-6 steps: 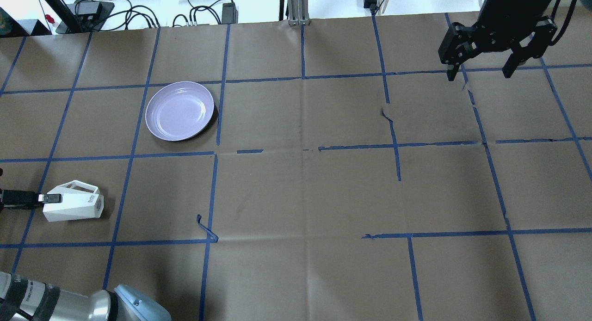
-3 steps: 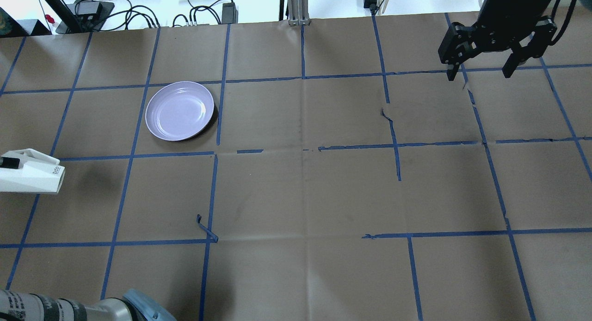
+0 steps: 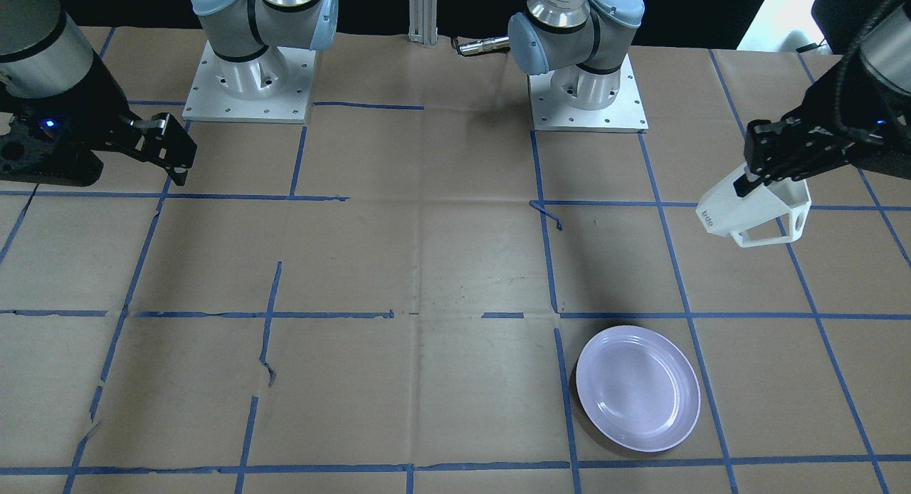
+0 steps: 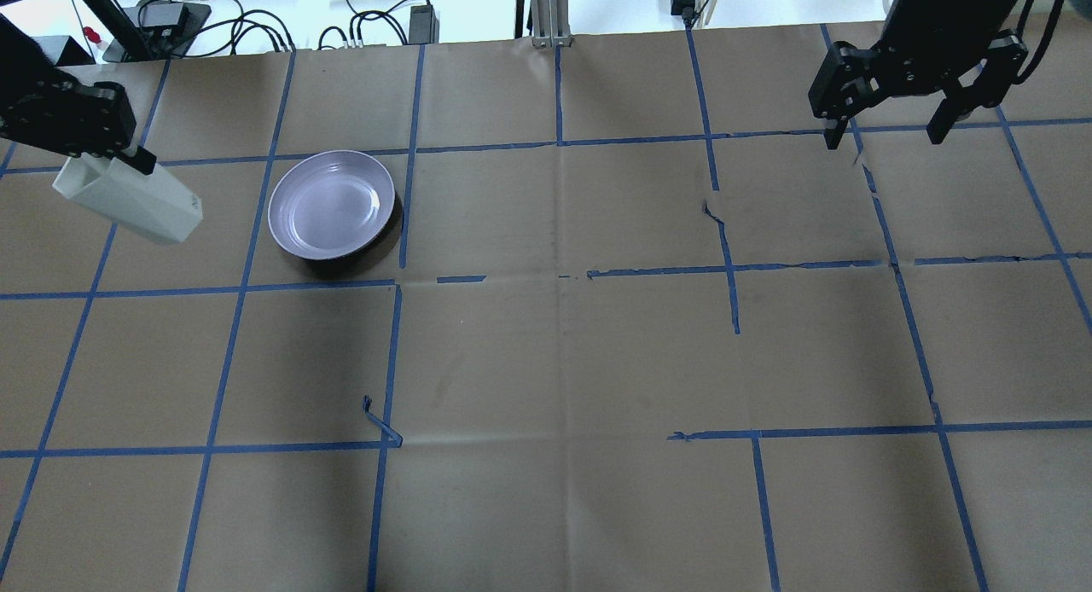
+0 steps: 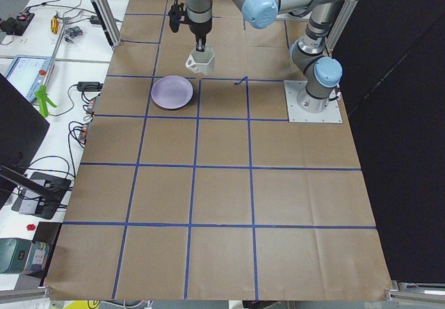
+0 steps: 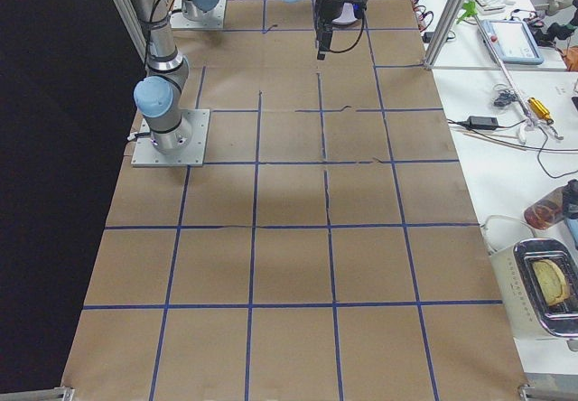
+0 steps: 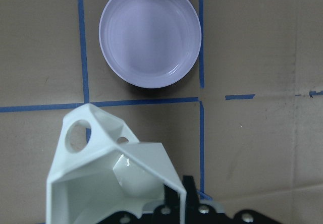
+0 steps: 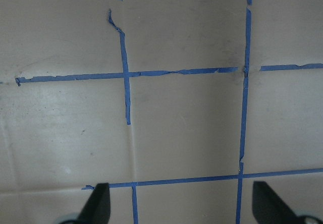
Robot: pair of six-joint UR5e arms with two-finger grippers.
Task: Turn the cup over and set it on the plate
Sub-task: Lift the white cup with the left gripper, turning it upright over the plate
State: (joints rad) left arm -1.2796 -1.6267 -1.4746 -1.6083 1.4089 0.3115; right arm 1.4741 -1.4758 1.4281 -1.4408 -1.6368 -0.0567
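The white faceted cup [image 4: 128,201] hangs tilted in the air, left of the plate in the overhead view. My left gripper [image 4: 111,161] is shut on the cup's rim wall, one finger outside and one inside. The cup's base, with dark lettering, points down toward the table [image 3: 754,206]. The left wrist view shows the cup's open mouth and handle [image 7: 111,178], with the lavender plate [image 7: 150,33] beyond. The plate [image 4: 331,205] lies flat and holds nothing [image 3: 638,388]. My right gripper [image 4: 884,134] is open, holds nothing and hovers at the far right [image 8: 182,206].
Brown paper with blue tape grid lines covers the table [image 4: 563,353]. A loose curl of tape [image 4: 380,426] sticks up near the front left. Cables and power bricks [image 4: 256,20] lie beyond the far edge. The two arm bases [image 3: 587,88] stand at the robot's side.
My left gripper has lifted the cup off the table at the front left and carried it up and toward the far side, beside the plate. The right arm has not moved.
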